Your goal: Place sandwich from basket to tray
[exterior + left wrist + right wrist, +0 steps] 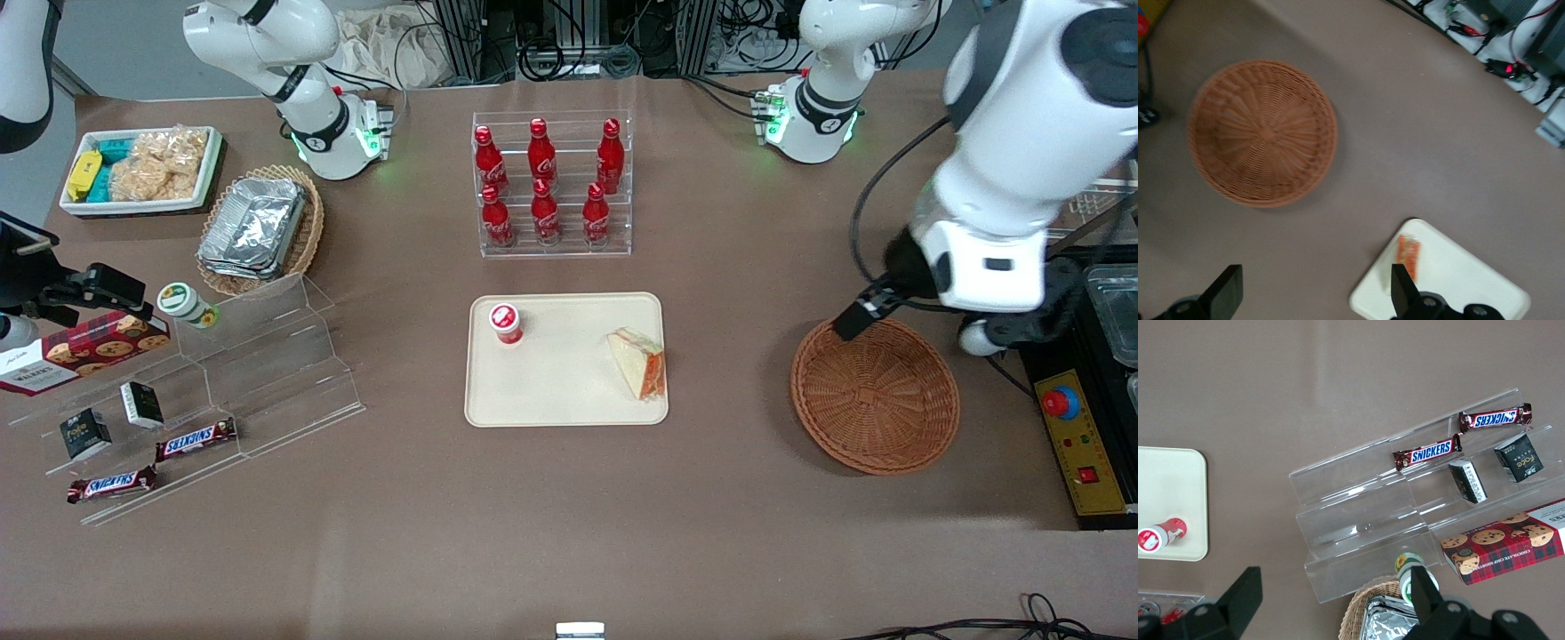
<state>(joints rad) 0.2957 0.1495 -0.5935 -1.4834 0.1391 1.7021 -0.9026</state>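
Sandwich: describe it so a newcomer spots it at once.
Find the cream tray at the table's middle, nearer the camera than the rack of red bottles. The sandwich lies on its working-arm edge: a pale triangular wedge with orange filling, unlike the red-capped cup. The open gripper hovers above the table.

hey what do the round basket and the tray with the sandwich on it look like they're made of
The basket looks like reddish-brown woven wicker: strands radiate from its centre, matte. The tray seems to be cream plastic, smooth, with rounded corners and a low moulded rim, though plastic is a guess from its look. The sandwich lies on it. The gripper hangs above the table, fingers open and empty.
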